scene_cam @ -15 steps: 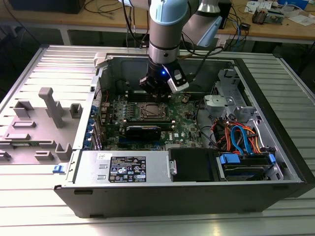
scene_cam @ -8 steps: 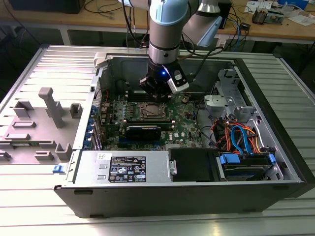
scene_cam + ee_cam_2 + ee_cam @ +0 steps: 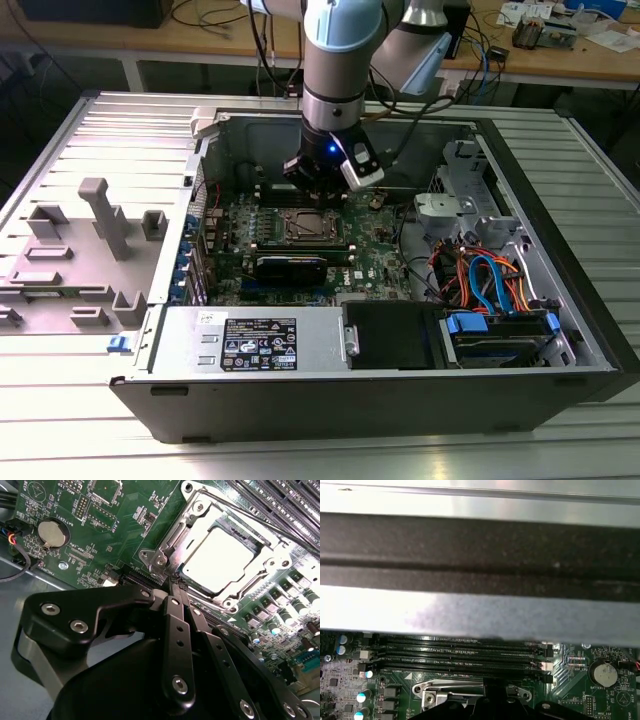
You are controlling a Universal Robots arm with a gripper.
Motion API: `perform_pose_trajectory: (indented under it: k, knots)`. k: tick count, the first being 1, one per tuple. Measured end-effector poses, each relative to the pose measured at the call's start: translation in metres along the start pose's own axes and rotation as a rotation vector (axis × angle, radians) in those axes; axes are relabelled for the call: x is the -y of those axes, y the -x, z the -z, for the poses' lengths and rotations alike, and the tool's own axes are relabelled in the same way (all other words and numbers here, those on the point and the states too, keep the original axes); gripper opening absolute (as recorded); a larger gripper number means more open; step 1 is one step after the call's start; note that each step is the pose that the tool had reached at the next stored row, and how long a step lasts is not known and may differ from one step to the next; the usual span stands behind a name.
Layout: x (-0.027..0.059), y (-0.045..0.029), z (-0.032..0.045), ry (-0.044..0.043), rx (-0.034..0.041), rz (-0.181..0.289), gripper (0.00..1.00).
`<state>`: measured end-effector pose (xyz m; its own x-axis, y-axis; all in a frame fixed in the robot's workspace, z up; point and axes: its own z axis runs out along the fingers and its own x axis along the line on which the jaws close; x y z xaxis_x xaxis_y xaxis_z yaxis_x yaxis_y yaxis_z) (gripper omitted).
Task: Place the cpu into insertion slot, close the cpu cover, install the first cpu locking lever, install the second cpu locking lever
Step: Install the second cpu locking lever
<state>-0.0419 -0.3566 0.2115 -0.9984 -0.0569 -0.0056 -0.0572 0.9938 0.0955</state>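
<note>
Inside open computer case [image 3: 560, 330] on slatted table [image 3: 90, 130]: motherboard [image 3: 380, 250] at centre, insertion slot [image 3: 305, 228] on it, cpu [image 3: 216, 560] seated within under cpu cover [image 3: 200, 527]. Drive bay [image 3: 495, 335] at the exterior view's right. Gripper [image 3: 175, 582] poised just beside slot's corner.

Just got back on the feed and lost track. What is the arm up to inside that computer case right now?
The arm's gripper is down over the green motherboard, its fingers pressed together with the tips at a corner of the insertion slot. The cpu already lies in the slot, and the cpu cover is down around it as a silvery frame. Whether the locking levers are latched is hard to tell.
</note>
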Motion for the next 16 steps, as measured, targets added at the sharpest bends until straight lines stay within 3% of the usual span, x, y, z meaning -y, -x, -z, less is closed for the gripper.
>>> perform_pose_trajectory:
  k: [5, 8, 11, 16]
  knots:
    - [0.004, -0.0004, 0.0011, -0.0002, -0.0001, 0.0, 0.11]
    - [0.0033, -0.0002, 0.0098, 0.0001, 0.0, 0.0, 0.11]
    - [0.0046, -0.0003, 0.011, -0.0003, 0.0, 0.0, 0.11]
    - [0.0148, -0.0009, 0.0118, -0.0002, 0.0, 0.0, 0.11]
